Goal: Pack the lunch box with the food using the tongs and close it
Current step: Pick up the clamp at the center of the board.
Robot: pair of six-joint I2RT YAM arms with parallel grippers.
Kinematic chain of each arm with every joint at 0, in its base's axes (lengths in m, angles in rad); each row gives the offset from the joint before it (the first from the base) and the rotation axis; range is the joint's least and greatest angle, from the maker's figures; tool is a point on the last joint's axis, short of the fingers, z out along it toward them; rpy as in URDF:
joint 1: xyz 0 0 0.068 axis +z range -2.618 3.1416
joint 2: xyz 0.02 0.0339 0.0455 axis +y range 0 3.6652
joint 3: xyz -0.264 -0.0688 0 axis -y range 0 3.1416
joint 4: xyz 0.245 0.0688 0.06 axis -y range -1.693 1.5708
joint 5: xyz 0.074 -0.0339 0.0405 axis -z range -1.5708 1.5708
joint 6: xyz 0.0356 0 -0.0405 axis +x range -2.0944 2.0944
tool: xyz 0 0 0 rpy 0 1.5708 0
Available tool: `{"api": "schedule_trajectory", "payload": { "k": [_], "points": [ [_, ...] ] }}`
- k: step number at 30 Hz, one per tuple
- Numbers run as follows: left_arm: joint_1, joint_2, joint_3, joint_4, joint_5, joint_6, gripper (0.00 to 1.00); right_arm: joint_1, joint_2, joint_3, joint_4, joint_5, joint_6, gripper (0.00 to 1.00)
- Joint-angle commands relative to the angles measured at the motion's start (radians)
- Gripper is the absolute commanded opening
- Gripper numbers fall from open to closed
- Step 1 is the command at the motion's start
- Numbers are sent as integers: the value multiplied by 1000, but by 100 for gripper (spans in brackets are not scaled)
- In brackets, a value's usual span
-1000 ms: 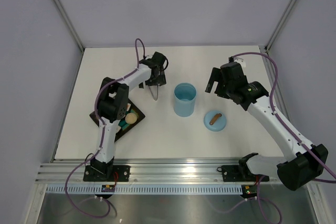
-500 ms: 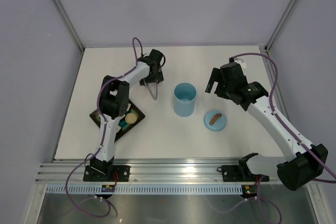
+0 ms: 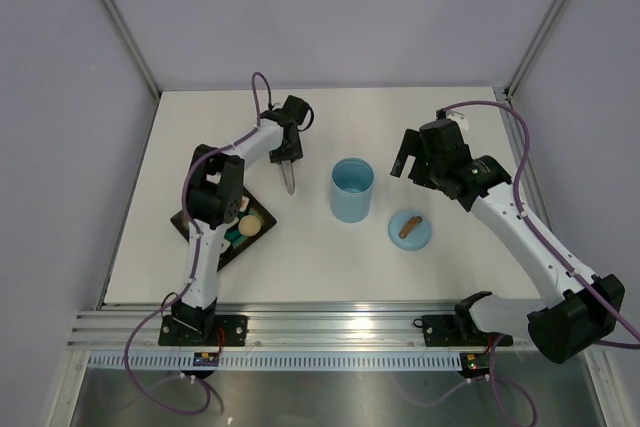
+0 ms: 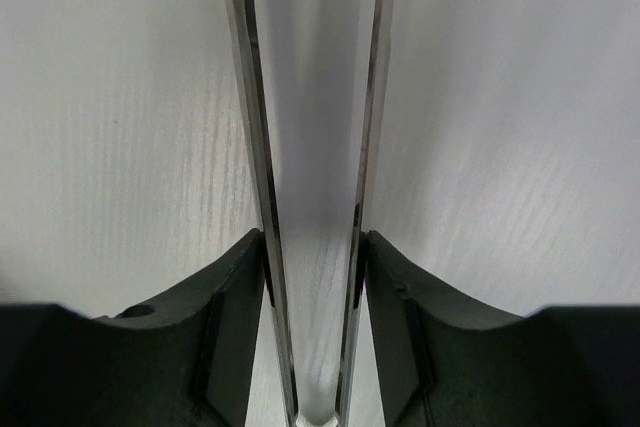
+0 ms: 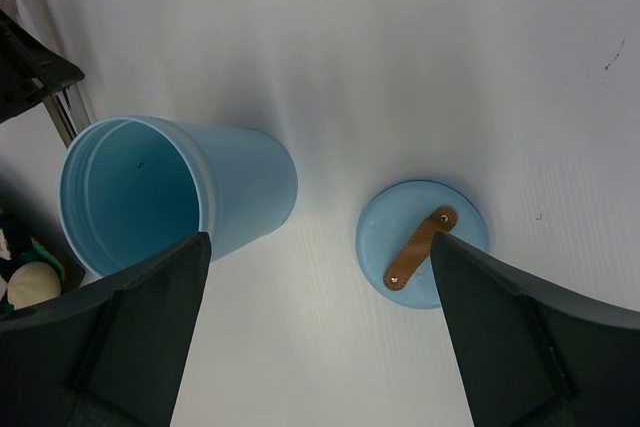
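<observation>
Left gripper (image 4: 312, 257) on the tongs (image 4: 262, 147), which lie on the white table (image 3: 200, 137). My fingers (image 4: 235, 317) sit against both metal arms, though how firmly is hard to judge. My right gripper (image 5: 320, 247) hangs wide open above the upright, open lunch box (image 3: 352, 190) and its lid (image 3: 410, 230) just beside it. The food (image 3: 250, 225) sits in the dark tray (image 3: 228, 253).
</observation>
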Motion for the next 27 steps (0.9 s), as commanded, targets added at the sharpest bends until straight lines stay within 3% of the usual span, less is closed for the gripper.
{"api": "schedule_trajectory", "payload": {
  "k": [1, 3, 5, 10, 15, 20, 25, 27],
  "points": [
    [2, -77, -8, 13, -38, 26, 47, 0, 0, -2, 41, -19, 14, 100],
    [3, -74, -12, 16, -41, 29, 57, -1, 0, -1, 43, -20, 14, 99],
    [2, -64, -12, 11, -38, 29, 77, 0, -1, -1, 41, -17, 14, 99],
    [-3, -52, -32, 13, -32, 21, 93, 0, -4, -4, 41, -14, 12, 99],
    [-10, -52, -63, 22, -24, 13, 93, -1, -3, -5, 41, -16, 14, 100],
    [-9, -41, -72, 74, -10, 26, 86, -1, -1, -5, 44, -22, 14, 99],
    [-4, -25, -61, 80, 19, 24, 68, -1, -14, -2, 33, -10, 11, 100],
    [-4, -32, -61, 84, 13, 35, 55, 0, -15, 1, 27, -5, 9, 99]
  ]
}}
